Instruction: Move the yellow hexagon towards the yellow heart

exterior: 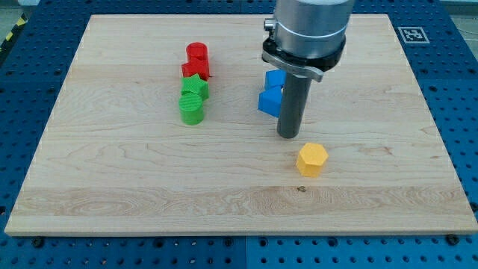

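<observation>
1. A blue perforated bench was seen as the background, with a small black-and-white marker tag lying on it at the view's top right.
2. A pale wooden board was laid on the bench and filled most of the view.
3. The arm's grey cylindrical body was seen coming in from the view's top, right of centre, with a dark rod hanging straight down from it.
4. No gripper was fitted, so no jaws could be reported apart or together; only my tip was seen, set down on the board near the middle.
5. Two blue blocks were found just to the view's left of the rod, touching each other and partly hidden by it; their shapes could not be made out.
6. A red block of unclear shape was placed toward the view's upper left.
7. A green star was seen directly below the red block, touching it.
8. A second green block was set against the star's lower side.
9. The yellow hexagon was located just below and slightly to the view's right of my tip, near it but with a narrow gap of bare wood seen between them.
10. The yellow heart was not seen anywhere in the view.
</observation>
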Robot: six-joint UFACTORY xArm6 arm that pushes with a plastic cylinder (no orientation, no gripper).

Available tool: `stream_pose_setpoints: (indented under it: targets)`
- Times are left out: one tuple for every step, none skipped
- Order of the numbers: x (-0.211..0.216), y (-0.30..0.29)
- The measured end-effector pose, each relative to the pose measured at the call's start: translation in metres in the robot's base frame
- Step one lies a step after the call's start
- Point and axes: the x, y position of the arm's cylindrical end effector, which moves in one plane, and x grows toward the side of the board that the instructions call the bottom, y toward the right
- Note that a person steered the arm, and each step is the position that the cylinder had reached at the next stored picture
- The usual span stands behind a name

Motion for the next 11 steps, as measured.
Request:
stream_pose_setpoints:
  targets:
    - [0.029,-0.01]
    - [0.058,-0.011]
    - [0.079,0.003]
    - [0.079,0.023]
    - [0.077,0.042]
    - [0.074,0.056]
    - [0.057,0.061]
    - [0.059,0.061]
    - [0.041,0.046]
    - [0.025,0.064]
    - [0.023,0.085]
